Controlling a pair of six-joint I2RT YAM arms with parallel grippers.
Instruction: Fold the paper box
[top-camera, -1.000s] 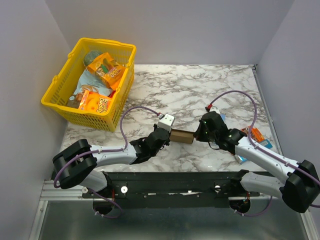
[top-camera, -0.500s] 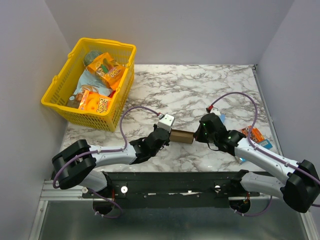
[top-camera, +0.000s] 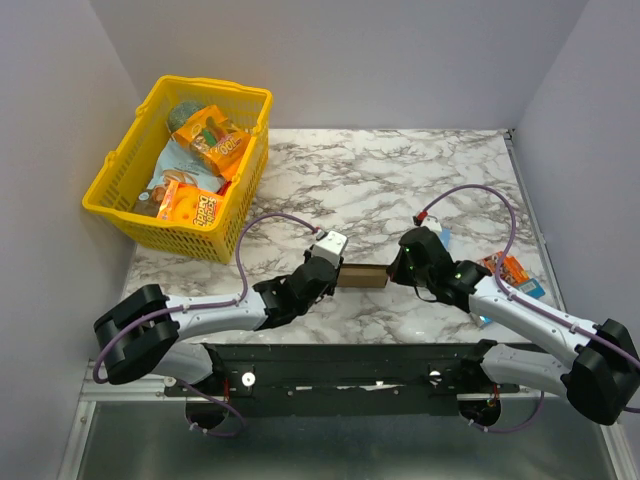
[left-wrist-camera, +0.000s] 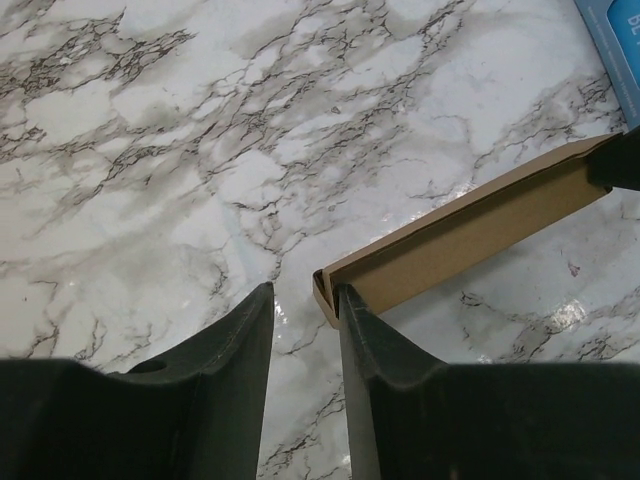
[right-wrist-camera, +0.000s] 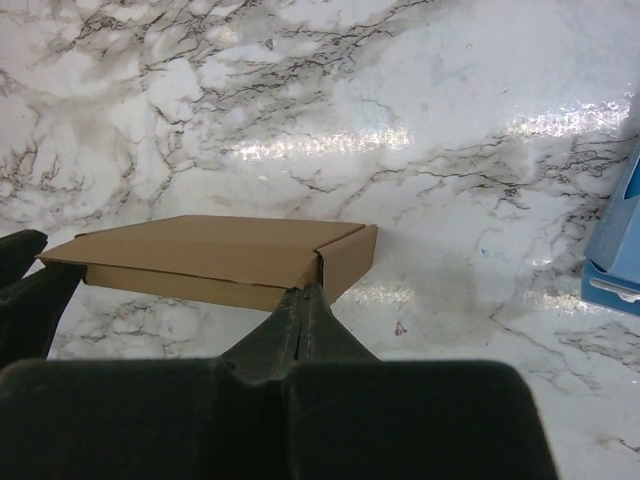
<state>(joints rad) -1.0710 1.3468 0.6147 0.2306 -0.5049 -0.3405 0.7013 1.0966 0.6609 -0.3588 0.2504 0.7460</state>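
We see a white marble-patterned table (top-camera: 400, 170). A yellow plastic basket (top-camera: 175, 230) stands on it. To the right of the basket and nearer the table's front edge, a flat brown paper box (top-camera: 365, 275) sits low over the marble; we cannot tell whether it rests there. Farther right of the basket lie an orange printed packet (top-camera: 510, 268) and a blue packet (right-wrist-camera: 612, 240).

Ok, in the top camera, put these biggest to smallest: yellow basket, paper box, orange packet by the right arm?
1. yellow basket, clearly largest.
2-3. paper box and orange packet: they look about alike and each is partly hidden, so no ranking.
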